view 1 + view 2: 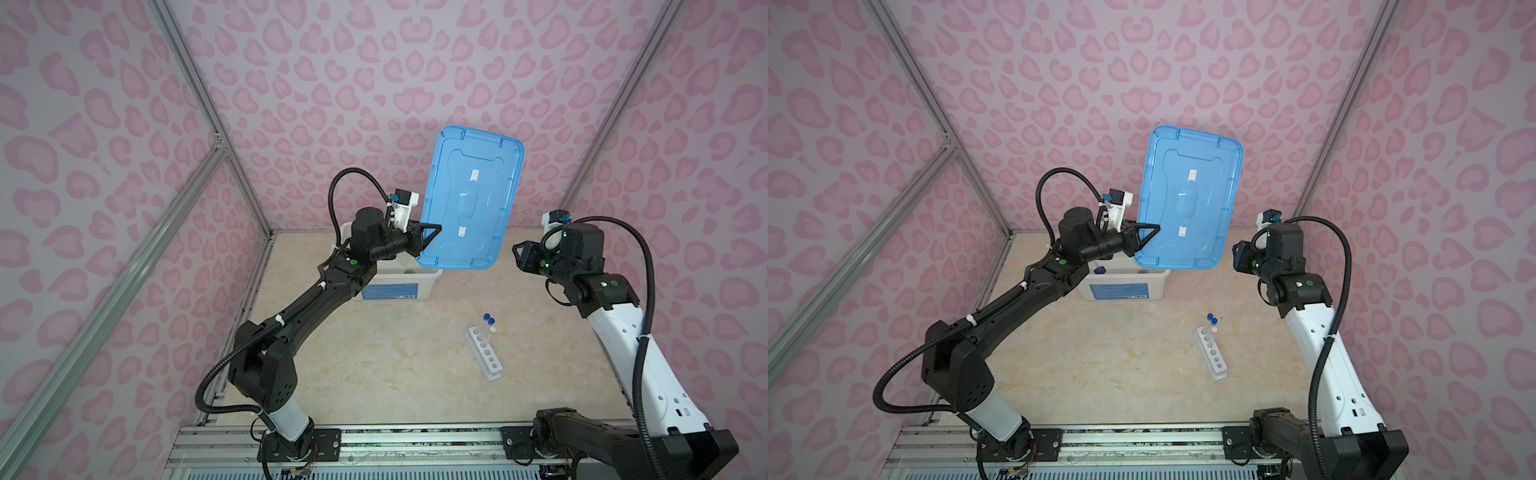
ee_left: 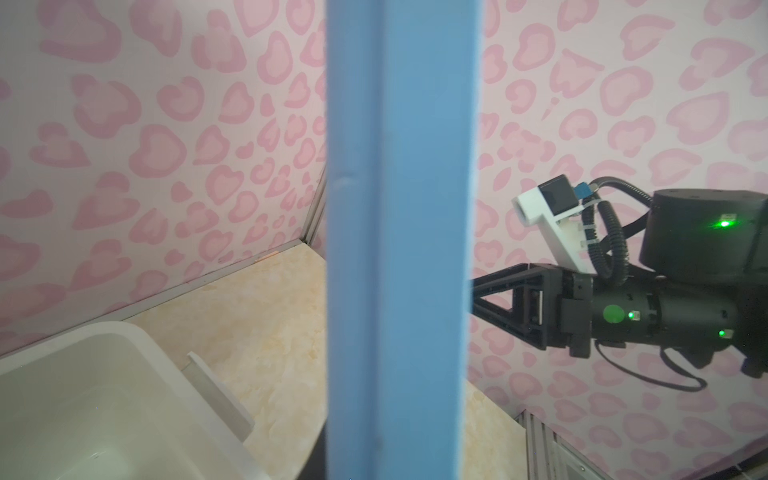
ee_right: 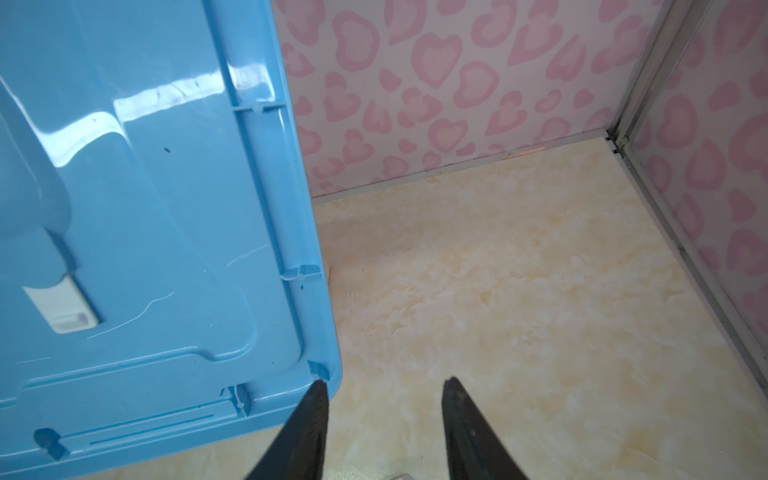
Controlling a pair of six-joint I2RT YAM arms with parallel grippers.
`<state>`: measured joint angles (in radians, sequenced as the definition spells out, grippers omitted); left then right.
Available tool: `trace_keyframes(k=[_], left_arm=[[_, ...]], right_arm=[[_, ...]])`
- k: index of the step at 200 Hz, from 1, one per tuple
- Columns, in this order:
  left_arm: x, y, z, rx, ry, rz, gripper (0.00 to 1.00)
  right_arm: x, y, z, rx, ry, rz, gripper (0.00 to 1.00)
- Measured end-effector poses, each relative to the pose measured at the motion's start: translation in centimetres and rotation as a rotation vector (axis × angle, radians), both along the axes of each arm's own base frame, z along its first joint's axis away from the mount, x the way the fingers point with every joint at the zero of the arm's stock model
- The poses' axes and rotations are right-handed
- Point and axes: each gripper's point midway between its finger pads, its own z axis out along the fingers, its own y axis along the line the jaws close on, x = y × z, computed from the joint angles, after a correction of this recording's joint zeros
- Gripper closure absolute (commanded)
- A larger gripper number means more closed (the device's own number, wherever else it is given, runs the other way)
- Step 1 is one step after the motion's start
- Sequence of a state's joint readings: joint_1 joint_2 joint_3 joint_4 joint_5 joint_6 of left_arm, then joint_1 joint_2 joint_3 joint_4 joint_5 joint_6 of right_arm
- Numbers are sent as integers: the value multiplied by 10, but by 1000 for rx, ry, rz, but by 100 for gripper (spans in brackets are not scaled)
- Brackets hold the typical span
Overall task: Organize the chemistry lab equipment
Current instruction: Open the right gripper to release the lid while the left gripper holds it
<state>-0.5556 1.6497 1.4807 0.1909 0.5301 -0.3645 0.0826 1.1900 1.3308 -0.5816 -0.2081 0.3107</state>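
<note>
**Desk:** What's closest to you?

**Me:** The white rack (image 1: 484, 354) (image 1: 1212, 356). It lies on the table (image 1: 374, 353), right of centre and well apart from both arms. Three capped test tubes (image 1: 486, 318) (image 1: 1211, 318) stand at its far end, two with blue caps and one with a white cap. The nearer holes are open.

**Desk:** And the right side?

**Me:** My right gripper (image 3: 385, 381) (image 1: 517, 252) has its jaws parted, with bare table showing between them and nothing held. In both top views it hangs just beside the lower right corner of the blue lid (image 1: 469, 199) (image 1: 1187, 199) (image 3: 145, 208). In its wrist view one fingertip overlaps that corner. I can't tell whether they touch.

**Desk:** So who has the lid?

**Me:** My left gripper (image 1: 430, 235) (image 1: 1151, 233). It's clamped on the lid's long left edge and holds the lid up in the air, steeply tilted. In the left wrist view that edge (image 2: 399, 249) fills the middle as a blue band, and only a dark sliver of one of my own fingers shows, at the bottom.

**Desk:** And the bin?

**Me:** The white bin (image 1: 395, 286) (image 1: 1125, 289) (image 2: 137, 345) stands open at the back of the table, under the left wrist. The lid's lower edge hangs over its right end.
</note>
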Motion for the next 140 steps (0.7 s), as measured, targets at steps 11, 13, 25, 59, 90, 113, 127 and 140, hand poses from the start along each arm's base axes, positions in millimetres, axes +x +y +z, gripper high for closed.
trace_keyframes(k=[11, 13, 25, 59, 90, 113, 127, 140], left_arm=[[0, 8, 4, 52, -37, 42, 80], [0, 10, 5, 62, -44, 51, 79], [1, 22, 10, 124, -96, 112, 78], [1, 65, 28, 284, -236, 307, 76], [-1, 98, 35, 418, -329, 443, 76], [-5, 111, 43, 469, -384, 491, 79], [-9, 114, 44, 490, -407, 500, 80], [-9, 117, 42, 507, -414, 511, 81]], right_arm=[[-2, 4, 9, 4, -17, 26, 46], [-2, 5, 10, 6, -19, 33, 45], [-4, 13, 20, 16, -34, 77, 42], [-10, 31, 43, 52, -80, 186, 35], [-10, 44, 49, 97, -99, 255, 34], [-4, 53, 51, 141, -103, 291, 36], [-1, 56, 47, 155, -90, 302, 40], [0, 57, 47, 172, -85, 301, 40]])
